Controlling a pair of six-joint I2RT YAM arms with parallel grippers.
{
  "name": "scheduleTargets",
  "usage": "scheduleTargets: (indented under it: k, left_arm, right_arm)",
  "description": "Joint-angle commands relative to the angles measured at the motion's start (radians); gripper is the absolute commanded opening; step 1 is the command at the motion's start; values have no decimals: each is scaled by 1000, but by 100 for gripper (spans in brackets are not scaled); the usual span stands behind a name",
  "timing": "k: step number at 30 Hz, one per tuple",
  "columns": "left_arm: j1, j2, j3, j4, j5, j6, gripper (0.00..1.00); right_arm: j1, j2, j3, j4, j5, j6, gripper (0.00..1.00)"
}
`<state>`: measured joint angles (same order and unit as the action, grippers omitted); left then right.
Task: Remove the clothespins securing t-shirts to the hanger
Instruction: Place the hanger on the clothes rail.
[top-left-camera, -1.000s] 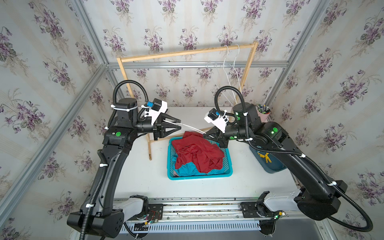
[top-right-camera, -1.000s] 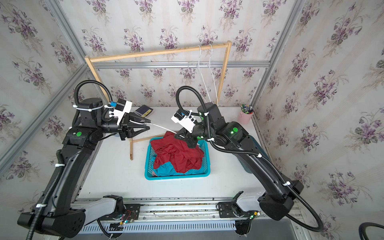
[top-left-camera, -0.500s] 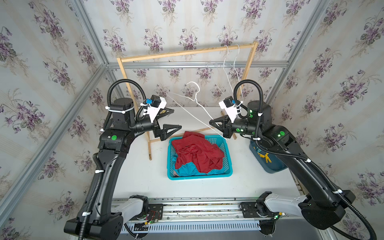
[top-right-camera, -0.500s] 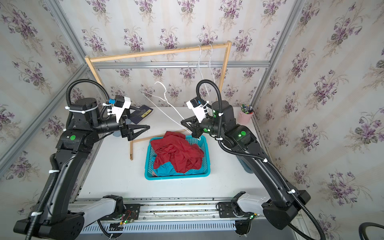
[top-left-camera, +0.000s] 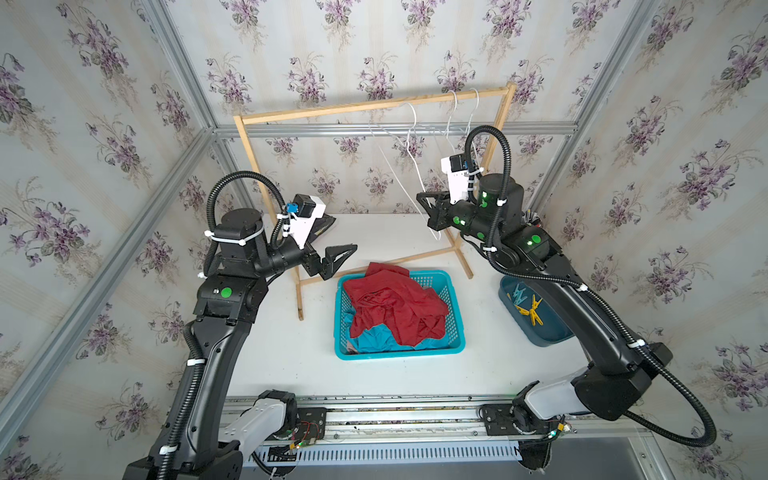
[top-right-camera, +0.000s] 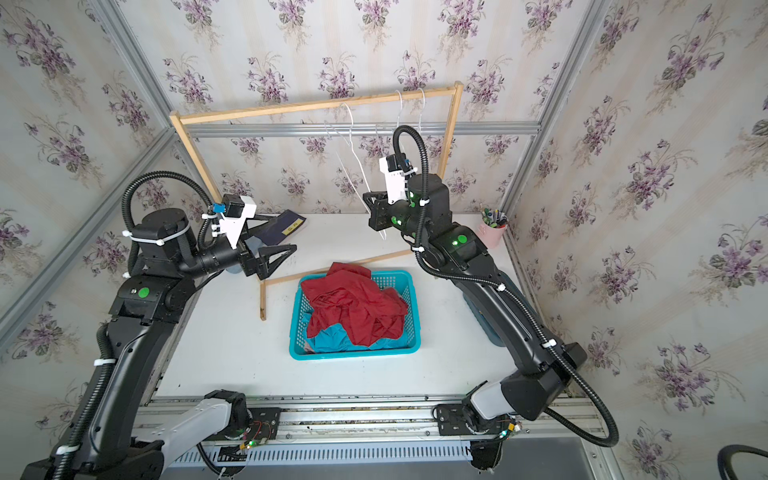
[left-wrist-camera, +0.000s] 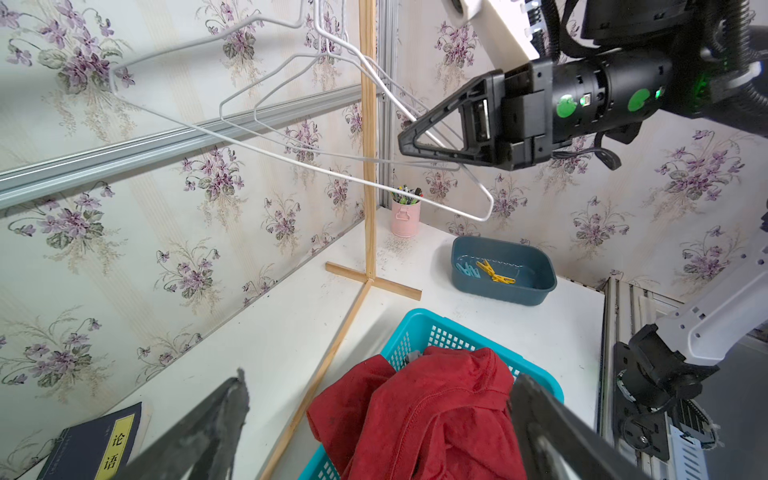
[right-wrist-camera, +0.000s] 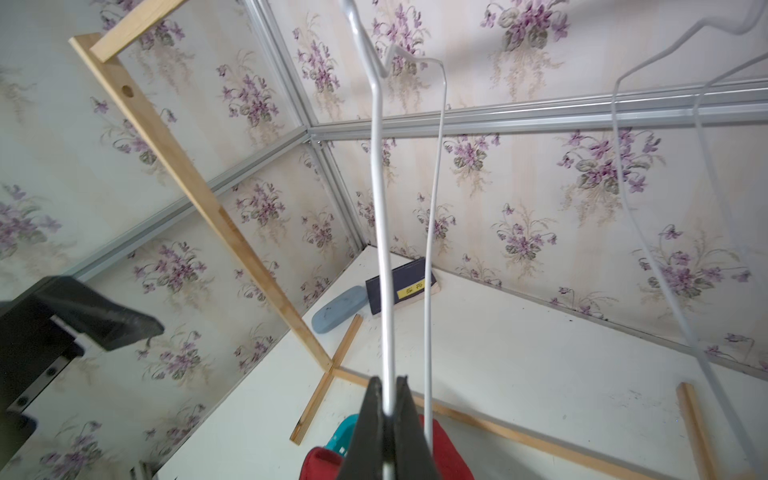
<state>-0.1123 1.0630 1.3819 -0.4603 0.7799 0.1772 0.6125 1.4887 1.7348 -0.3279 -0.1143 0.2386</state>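
Observation:
My right gripper (right-wrist-camera: 389, 382) is shut on a sloping shoulder wire of a bare white hanger (top-left-camera: 409, 141), whose hook reaches up to the wooden rail (top-left-camera: 332, 111). In both top views the right gripper (top-right-camera: 365, 196) stands high, behind the basket. My left gripper (top-left-camera: 343, 259) is open and holds nothing, left of the basket; its wrist view looks down over the dark red t-shirt (left-wrist-camera: 436, 411). That red t-shirt (top-left-camera: 395, 305) lies heaped on a turquoise t-shirt (top-left-camera: 374, 338) in the basket. Yellow and light blue clothespins (top-left-camera: 528, 307) lie in a dark teal tub (left-wrist-camera: 540, 286).
The turquoise basket (top-left-camera: 399, 354) sits mid-table in front of the wooden rack. Two more bare white hangers (top-left-camera: 461, 112) hang near the rail's right end. A dark book (top-right-camera: 286, 226), a blue case (right-wrist-camera: 338, 309) and a pink pen cup (top-right-camera: 492, 232) stand along the back.
My right gripper has carried the hanger from just above the basket up and back toward the rail. My left gripper has opened, let go of the hanger and drawn back to the left.

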Motion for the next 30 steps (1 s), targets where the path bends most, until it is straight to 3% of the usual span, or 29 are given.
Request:
scheduleTargets:
  k: [1,19,22,23,29,30]
  left_arm:
    - [0,-3,-9,48,2,-19,99]
    - [0,-38,-60,61,7,-5,99]
    - [0,-42,-62,61,1,-4,99]
    - [0,-44,-64,61,-5,-4,99]
    - [0,-67,-77,60,-132,-26,99]
    - [0,-73,-86,60,-192,-40,99]
  right_arm:
    - [-9,46,53,48,91,46,0]
    - [-39,194,200,-51,74,116,1]
    - [-38,184,198,-60,53,109,42]
    - [-39,176,191,-60,41,104,51]
    - [-39,105,160,-63,-2,68,81]
    - [-39,86,145,-64,-2,61,97]
